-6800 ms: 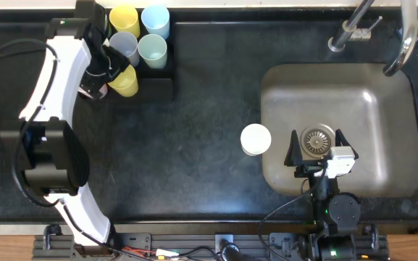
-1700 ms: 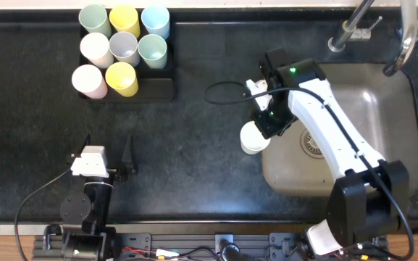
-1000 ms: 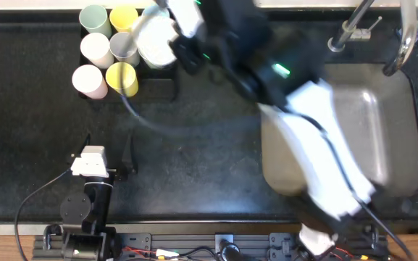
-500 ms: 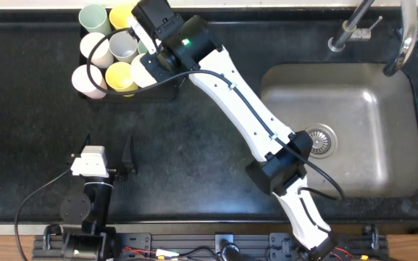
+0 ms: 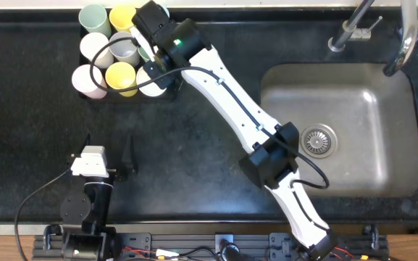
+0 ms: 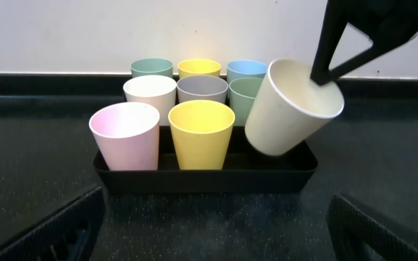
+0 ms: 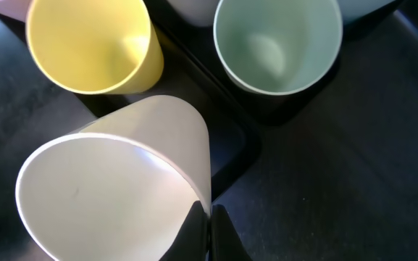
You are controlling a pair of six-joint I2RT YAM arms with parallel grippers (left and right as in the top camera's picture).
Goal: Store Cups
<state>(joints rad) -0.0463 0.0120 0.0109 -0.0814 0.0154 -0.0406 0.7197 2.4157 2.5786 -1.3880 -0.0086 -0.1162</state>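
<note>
The tray (image 6: 209, 177) sits at the back left of the table (image 5: 194, 167). The sink (image 5: 382, 94) is at the right, with the faucet (image 5: 353, 25) behind it. Eight cups (image 6: 201, 134) stand in the tray: three at the back, three in the middle, two in front at the left. A ninth cup (image 6: 292, 109) hangs tilted over the front right slot, pinched at its rim by the right end effector (image 7: 207, 217). The left end effector (image 5: 109, 145) lies before the tray, well apart from it.
</note>
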